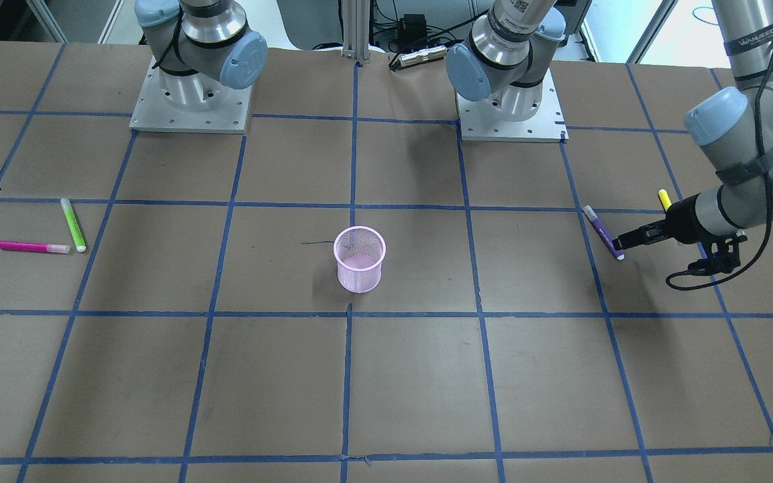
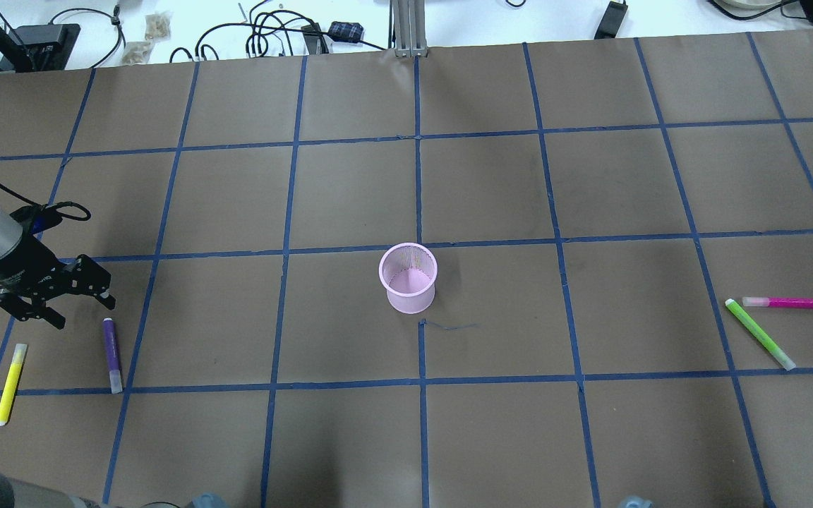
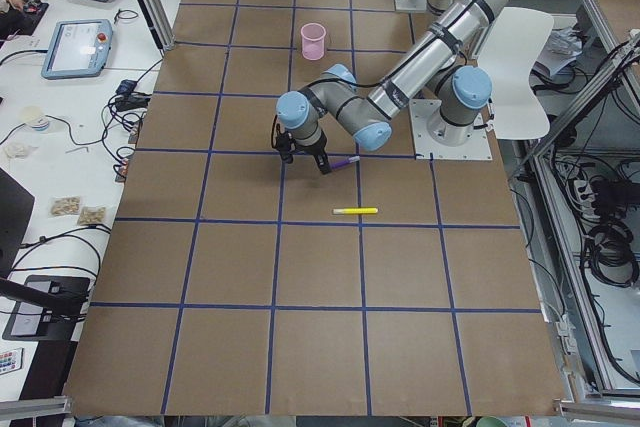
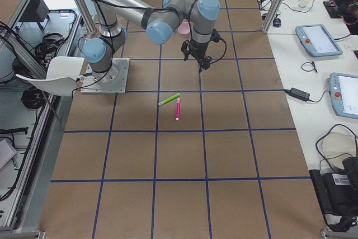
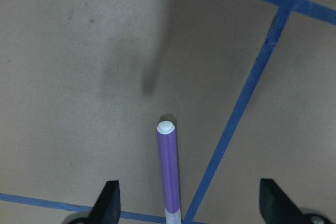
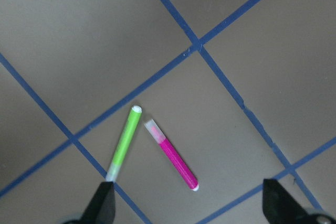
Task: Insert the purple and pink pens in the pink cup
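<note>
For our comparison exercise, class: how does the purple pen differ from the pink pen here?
The purple pen lies on the robot's left, by the open left gripper; the pink pen lies on its right. The purple pen's neighbour, a yellow pen, lies well apart; the pink pen's clear end nearly meets a green pen. Both lie flat, outside the cup.

The surface [image 2: 350,437] is matt brown paper, faintly scuffed, gridded with smooth blue tape [image 2: 418,190]. The cup [image 2: 410,302] is fine pink wire mesh. The purple pen [image 2: 111,349] and pink pen [image 2: 791,303] are smooth plastic with frosted, translucent caps. The base plates [image 1: 225,117] are dull bare metal.
</note>
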You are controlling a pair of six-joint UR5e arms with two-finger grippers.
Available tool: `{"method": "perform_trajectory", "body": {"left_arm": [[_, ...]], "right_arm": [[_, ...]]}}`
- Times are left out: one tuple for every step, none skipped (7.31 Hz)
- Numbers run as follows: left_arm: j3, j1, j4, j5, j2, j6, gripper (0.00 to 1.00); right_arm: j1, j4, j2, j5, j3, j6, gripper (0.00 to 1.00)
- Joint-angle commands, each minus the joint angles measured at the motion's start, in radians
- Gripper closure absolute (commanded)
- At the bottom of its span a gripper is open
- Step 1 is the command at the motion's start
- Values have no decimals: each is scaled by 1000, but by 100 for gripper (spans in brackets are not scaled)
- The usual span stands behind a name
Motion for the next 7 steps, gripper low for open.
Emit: {"method": "perform_trajectory", "body": {"left_arm": [[-11, 27, 36, 0, -49, 28, 7], [-14, 27, 36, 0, -61, 23, 6], [-4, 27, 31, 9, -61, 28, 6], [-4, 25, 31, -3, -67, 23, 8], [-5, 25, 31, -3, -69, 21, 20], [-16, 18, 25, -2, -69, 20, 21], [-10, 18, 25, -2, -69, 24, 20]], "right_arm": [[-94, -213, 41, 4, 102, -331, 0], [-99, -266, 81, 4, 118, -433, 0], [-130, -265, 119, 5, 121, -512, 0], [-154, -269, 153, 42, 121, -584, 0], [-171, -283, 193, 48, 122, -627, 0], [-173, -314, 216, 47, 125, -652, 0], [-176, -317, 220, 47, 148, -685, 0]]}}
